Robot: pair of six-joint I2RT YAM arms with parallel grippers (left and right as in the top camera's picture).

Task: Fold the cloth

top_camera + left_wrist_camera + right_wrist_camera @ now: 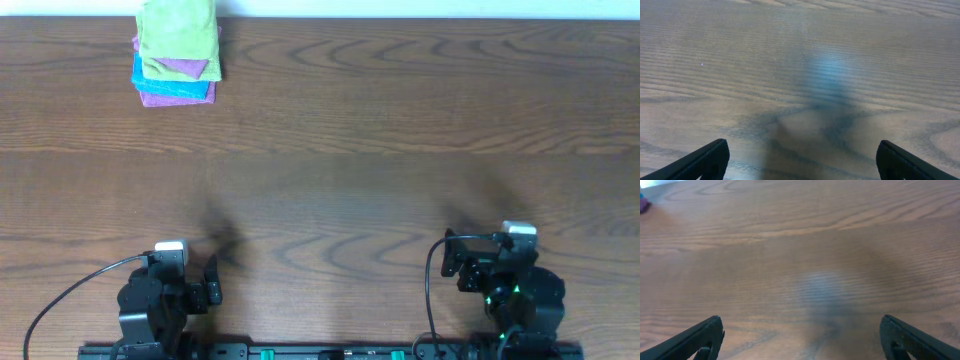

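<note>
Surface: table (400, 120), dark brown wood with wavy grain, filling all three views. A soft patch of sheen shows in each wrist view. A pale strip (420, 8) runs along the top edge of the overhead frame.

Task item: cloth pile (177, 50), upper left of the overhead frame, at the table's far edge. Folded layers, green on top, then purple, blue and purple beneath. A sliver of it shows at the upper left edge of the right wrist view. It lies well apart from both grippers.

Item: left gripper (805, 162), lower left of the overhead frame. Black fingers spread wide, released, only wood between them.

Item: right gripper (805, 340), lower right of the overhead frame. Fingers likewise spread, nothing held.

Fittings: black rail (330, 352) along the bottom edge; black cable (60, 300) looping at lower left; green light (492, 297) just behind the right gripper.
</note>
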